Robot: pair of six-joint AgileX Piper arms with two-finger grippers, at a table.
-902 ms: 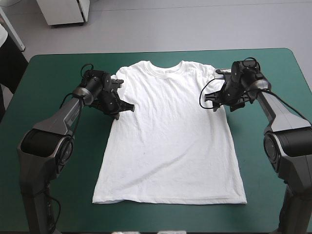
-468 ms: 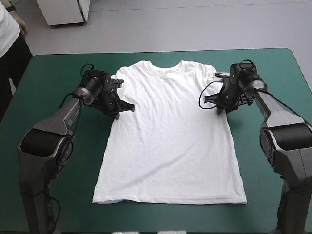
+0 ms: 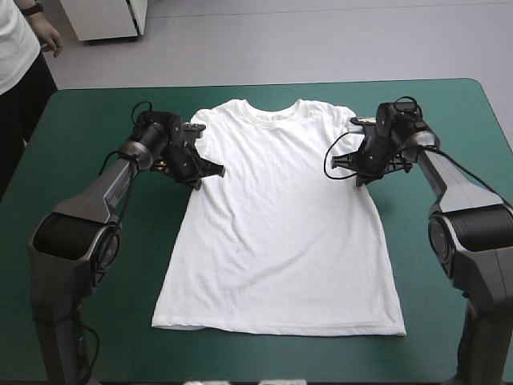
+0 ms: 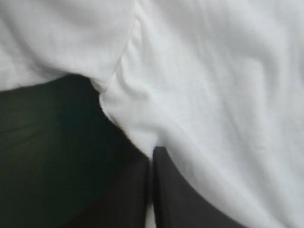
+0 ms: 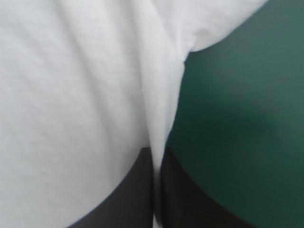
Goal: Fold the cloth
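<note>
Left gripper (image 4: 152,151): I read the black fingers as all but closed, with a pinch of the T-shirt (image 3: 276,233) caught between the tips at the side edge just below the left sleeve. Right gripper (image 5: 156,151): likewise nearly closed, with a raised ridge of the shirt's right side edge running in between its fingers under the right sleeve. The shirt lies spread flat in the middle of the teal-green cover (image 3: 449,104), collar toward the far edge and hem toward the near edge, with both grippers low at its two sides.
</note>
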